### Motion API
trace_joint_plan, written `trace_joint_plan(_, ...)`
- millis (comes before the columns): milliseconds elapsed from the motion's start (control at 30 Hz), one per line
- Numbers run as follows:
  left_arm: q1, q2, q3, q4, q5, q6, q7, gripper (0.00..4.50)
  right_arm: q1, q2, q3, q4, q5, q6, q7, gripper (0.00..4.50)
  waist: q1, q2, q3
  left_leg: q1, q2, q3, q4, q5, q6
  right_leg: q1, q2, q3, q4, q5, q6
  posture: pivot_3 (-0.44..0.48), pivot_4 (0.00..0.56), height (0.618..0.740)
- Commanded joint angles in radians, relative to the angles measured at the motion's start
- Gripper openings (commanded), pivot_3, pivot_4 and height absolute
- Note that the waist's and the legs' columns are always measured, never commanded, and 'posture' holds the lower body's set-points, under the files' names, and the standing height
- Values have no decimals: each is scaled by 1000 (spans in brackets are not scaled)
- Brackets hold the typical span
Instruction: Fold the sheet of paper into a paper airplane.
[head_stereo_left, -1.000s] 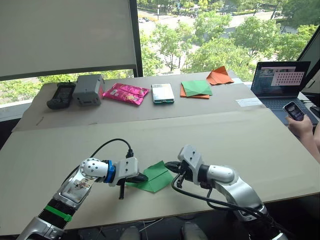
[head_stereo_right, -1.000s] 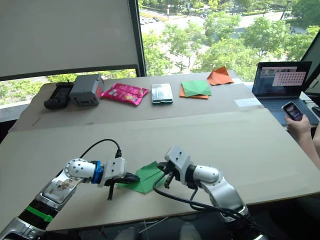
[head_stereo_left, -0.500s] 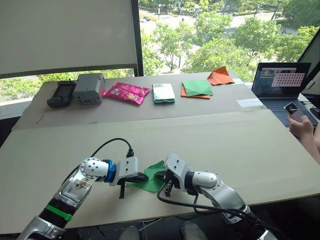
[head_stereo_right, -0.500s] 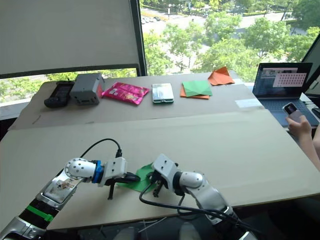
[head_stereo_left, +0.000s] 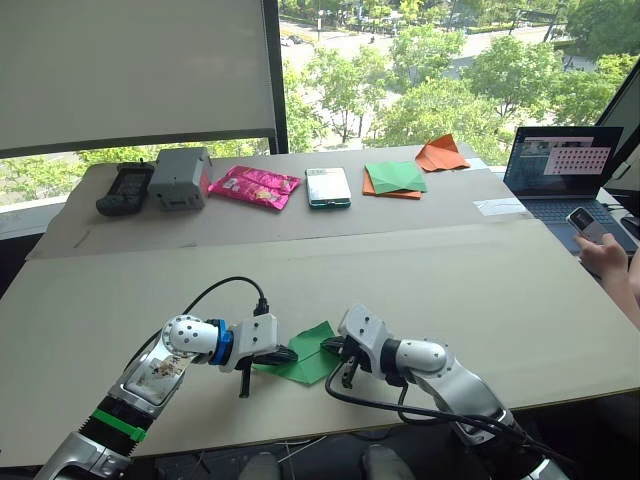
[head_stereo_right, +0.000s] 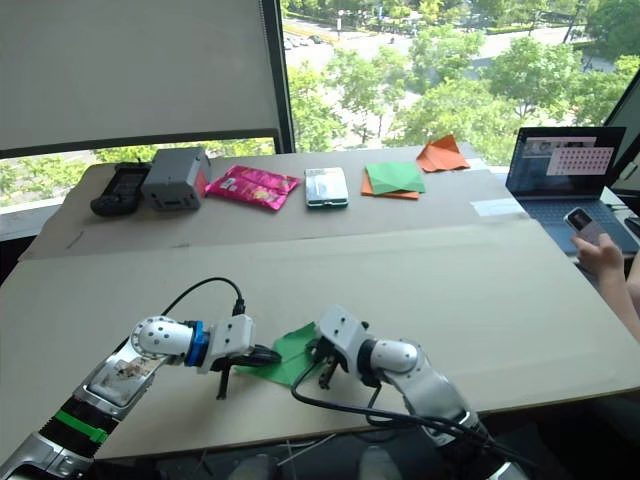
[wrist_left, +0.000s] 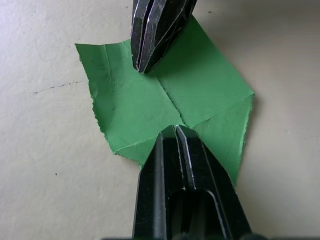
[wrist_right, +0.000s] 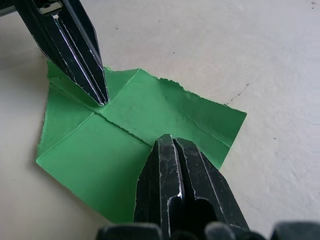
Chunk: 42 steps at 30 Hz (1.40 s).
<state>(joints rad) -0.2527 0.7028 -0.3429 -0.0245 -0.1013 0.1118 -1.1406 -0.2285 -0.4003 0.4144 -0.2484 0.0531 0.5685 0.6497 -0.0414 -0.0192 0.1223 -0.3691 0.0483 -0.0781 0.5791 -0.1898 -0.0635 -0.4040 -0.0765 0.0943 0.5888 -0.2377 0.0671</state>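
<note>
While the sheet of paper (head_stereo_left: 309, 353) lies flat on the near part of the cardboard-covered surface (head_stereo_left: 470, 280), it sits between the two grippers, close to the front edge. Both wrist views show it partly folded: two flaps are turned in and meet along a centre seam, forming a blunt point at one end, and the outer edges look rough and torn. No narrow dart shape and no raised fin has formed yet, so I judge the task to be at an early stage, with the nose folds made and the lengthwise fold and wing folds left to do.

The left gripper (wrist_left: 175, 131) has its jaws pressed together with nothing between them, the tip resting on the paper at the seam near one edge. The right gripper (wrist_right: 169, 141) likewise has its jaws together, empty, the tip on the paper near the seam from the opposite side. Both seem to be pinning or pressing the creases rather than gripping the sheet.

Along the far side of the surface, well apart from the work, lie a dark green paper square (head_stereo_left: 394, 175) on an orange piece, an orange pointed paper shape (head_stereo_left: 439, 153), a pink packet (head_stereo_left: 252, 186), a grey box (head_stereo_left: 178, 178) and a laptop (head_stereo_left: 560, 170). A person's hand (head_stereo_left: 604, 252) holds a phone at the right edge
</note>
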Motion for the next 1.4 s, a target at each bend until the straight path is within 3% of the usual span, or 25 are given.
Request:
trace_joint_plan(33, 34, 13, -47, 49, 56, 35, -12, 0, 6, -21, -19, 55, -19, 22, -11, 37, 0, 0, 0, 0, 0, 0, 0, 0, 0, 0, 0, 0, 0, 0, 0, 0, 150, 732)
trace_joint_plan(467, 31, 15, -42, 51, 56, 36, -11, 0, -7, 30, -62, -93, 69, -8, 20, 37, -1, 1, 1, 0, 0, 0, 0, 0, 0, 0, 0, 0, 0, 0, 0, 0, 150, 732)
trace_joint_plan(800, 29, 12, -27, 32, 44, 42, -6, 0, -15, 17, 22, 3, -15, 70, -5, 37, -1, 2, 1, 0, 0, 0, 0, 0, 0, 0, 0, 0, -2, 0, 0, 0, 150, 732)
trace_joint_plan(1100, -11, -42, 21, -53, -57, 172, -1, 0, -26, 12, 46, 17, -22, 91, -2, 37, -2, 1, 2, 0, 0, 0, -1, 0, 0, 0, 0, 0, -2, 0, 0, 0, 150, 732)
trace_joint_plan(1400, -13, -71, -5, -3, -14, 161, 16, 0, -25, 16, 51, 5, -20, 126, -13, 37, -1, 0, 2, 0, 0, 0, -1, 0, 0, 0, 0, 0, -2, 0, 0, 0, 150, 732)
